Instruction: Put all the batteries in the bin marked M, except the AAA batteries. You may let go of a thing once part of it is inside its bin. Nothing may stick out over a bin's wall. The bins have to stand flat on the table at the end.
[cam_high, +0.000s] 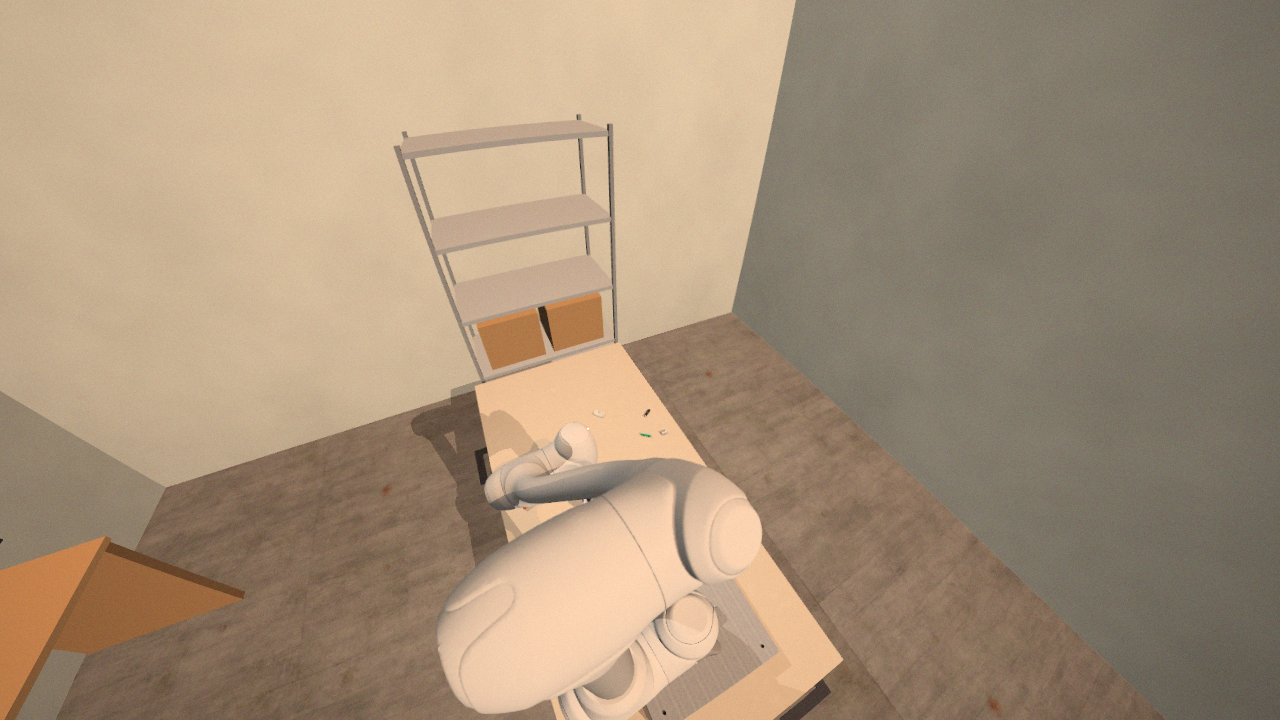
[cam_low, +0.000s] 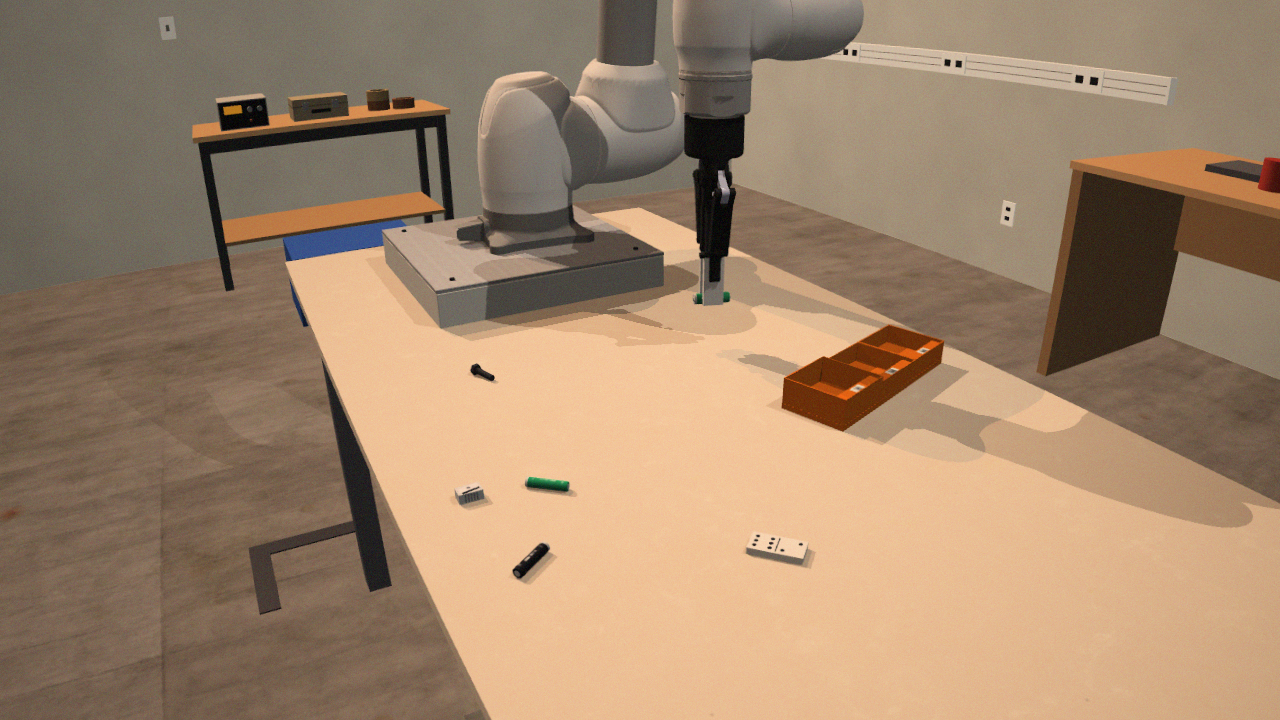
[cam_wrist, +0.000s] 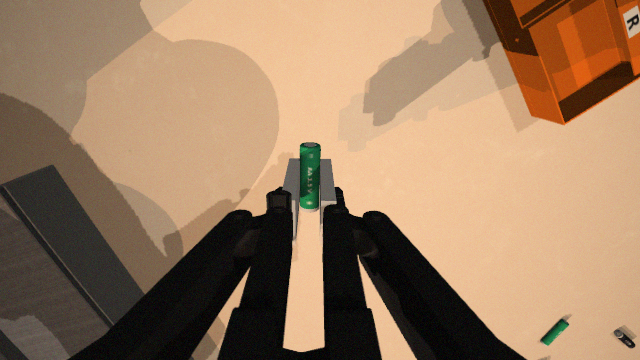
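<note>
My gripper (cam_low: 712, 288) (cam_wrist: 310, 176) is shut on a green battery (cam_low: 725, 297) (cam_wrist: 310, 167) marked AA and holds it level, a little above the table, near the robot's base. In the top view the arm hides the gripper. Another green battery (cam_high: 645, 435) (cam_low: 547, 484) (cam_wrist: 555, 332) and a black battery (cam_high: 647, 412) (cam_low: 530, 559) (cam_wrist: 624, 338) lie on the table; their size marks are not readable. Three joined orange bins (cam_low: 814, 404) (cam_wrist: 545, 102) stand flat, and the insides I can see hold nothing. One label reads R in the wrist view; the M label is not readable.
A grey sharpener (cam_high: 663, 432) (cam_low: 469, 493) lies by the green battery on the table. A black bolt (cam_low: 482, 372) lies closer to the base plate (cam_low: 550, 291). A white domino (cam_high: 597, 413) (cam_low: 776, 548) lies beyond the bins, towards the table's far end from the base.
</note>
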